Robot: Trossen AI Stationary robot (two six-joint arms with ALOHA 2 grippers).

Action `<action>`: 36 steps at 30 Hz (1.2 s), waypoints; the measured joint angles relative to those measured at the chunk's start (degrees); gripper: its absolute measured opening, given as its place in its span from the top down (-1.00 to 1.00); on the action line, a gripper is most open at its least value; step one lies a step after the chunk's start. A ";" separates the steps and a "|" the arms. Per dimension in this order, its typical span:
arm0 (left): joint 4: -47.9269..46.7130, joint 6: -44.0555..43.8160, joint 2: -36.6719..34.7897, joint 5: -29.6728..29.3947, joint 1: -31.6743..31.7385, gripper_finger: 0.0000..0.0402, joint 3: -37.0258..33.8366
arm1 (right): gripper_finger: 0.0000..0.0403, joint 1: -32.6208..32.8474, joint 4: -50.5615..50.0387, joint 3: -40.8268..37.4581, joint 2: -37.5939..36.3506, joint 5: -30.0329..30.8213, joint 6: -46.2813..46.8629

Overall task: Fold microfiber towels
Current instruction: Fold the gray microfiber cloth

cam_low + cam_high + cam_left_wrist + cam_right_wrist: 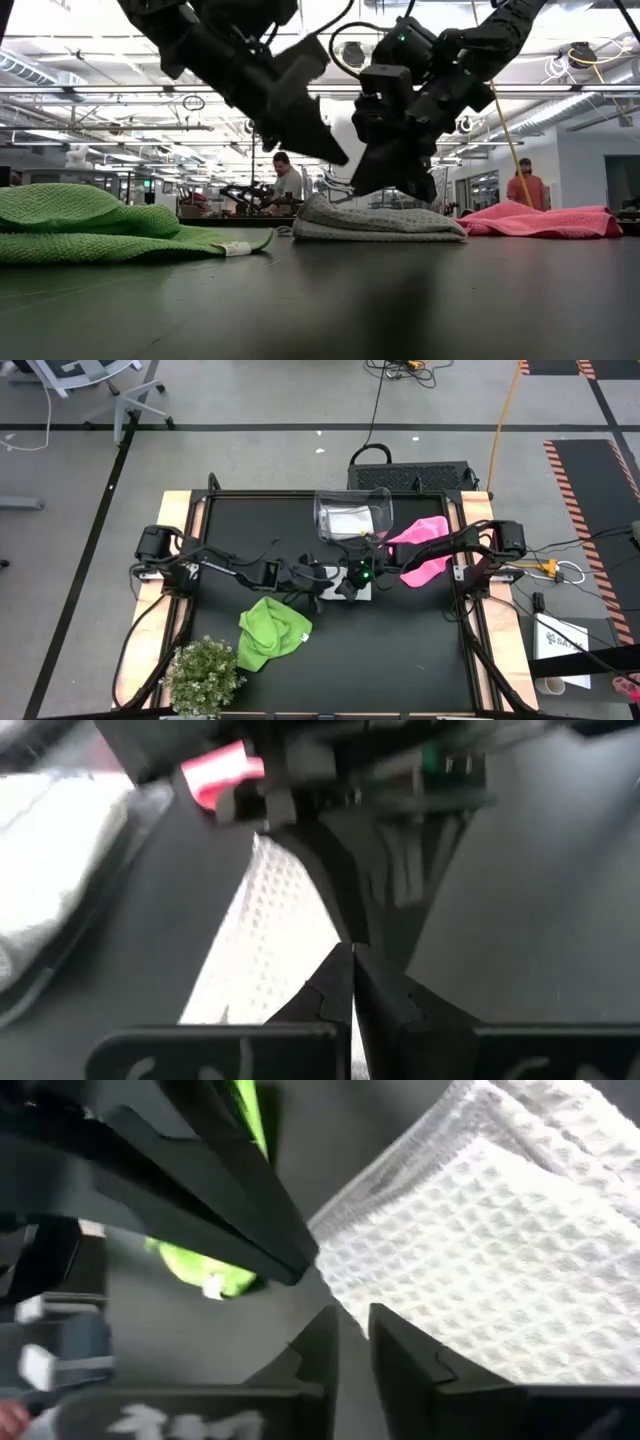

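Black matting covers the table (420, 660), and both arms meet over its middle, above a folded white towel (375, 222) lying flat there. The left gripper (352, 982) hangs just above the towel's near edge with its fingers pressed together on nothing. The right gripper (352, 1342) sits just off the towel's corner, fingers a narrow slit apart; whether any cloth is caught between them I cannot tell, though none shows. Both seem placed to tidy or release a finished fold. The lime green towel (272, 632) lies crumpled nearer the front, beside the small plant (203, 675). The pink towel (423, 550) sprawls by the clear bin (384, 510), which holds another white cloth (347, 520). Those loose ones look unfolded.
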 joint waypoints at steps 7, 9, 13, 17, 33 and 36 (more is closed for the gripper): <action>5.27 0.15 4.58 0.10 0.26 0.97 -0.02 | 0.98 0.05 -1.14 0.00 0.00 6.61 -7.15; 6.64 0.17 5.72 -0.02 0.64 0.95 -0.02 | 0.99 0.04 -1.20 0.00 0.00 8.36 -9.28; 8.34 -0.20 7.63 -0.04 1.68 0.97 0.00 | 1.00 0.06 -1.85 0.00 0.00 10.57 -11.31; 4.45 -0.35 9.49 -1.23 2.67 0.97 -0.04 | 1.00 0.04 -2.53 0.00 -0.01 10.37 -11.47; -0.21 -1.70 9.91 -4.89 4.51 0.94 0.04 | 1.00 0.04 5.80 -3.72 -0.02 19.43 -18.92; -0.22 -1.72 9.91 -4.29 4.52 0.98 0.04 | 1.00 0.04 14.82 -6.89 -0.02 22.10 -21.52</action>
